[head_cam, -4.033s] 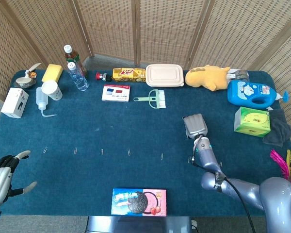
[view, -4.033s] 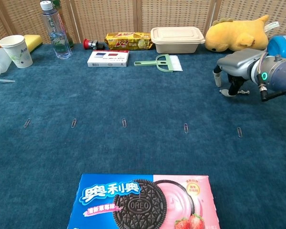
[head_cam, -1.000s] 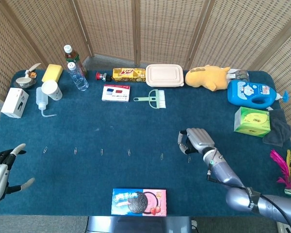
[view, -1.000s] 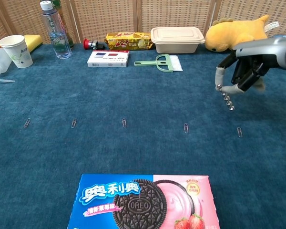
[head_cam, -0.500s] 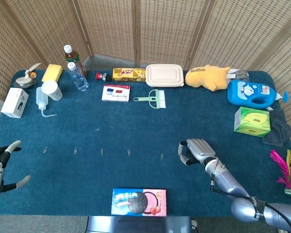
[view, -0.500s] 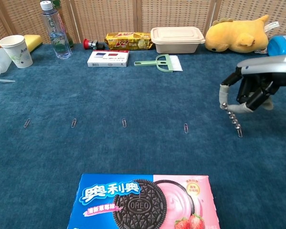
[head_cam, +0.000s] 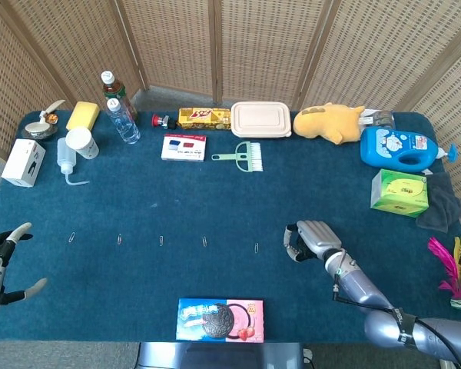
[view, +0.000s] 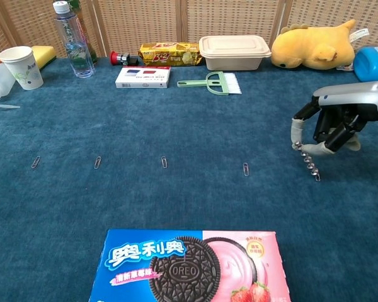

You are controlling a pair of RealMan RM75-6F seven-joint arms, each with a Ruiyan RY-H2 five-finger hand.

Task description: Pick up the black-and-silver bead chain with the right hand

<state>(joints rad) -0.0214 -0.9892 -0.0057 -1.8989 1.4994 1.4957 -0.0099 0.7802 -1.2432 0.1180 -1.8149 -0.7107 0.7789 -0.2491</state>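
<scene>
Right robot hand (view: 332,129) pinching the black-and-silver bead chain (view: 307,162) by one end above the worktop (view: 176,189) — a thin fingertip hold, so a jolt could let the dangling beads slip free.

You have bare bench (head_cam: 215,200) around your right robot hand (head_cam: 311,240); only flat paper clips (head_cam: 256,247) lie near.

Bead chain (view: 309,162) hangs from right hand (view: 331,126), above the table (view: 176,126).
</scene>
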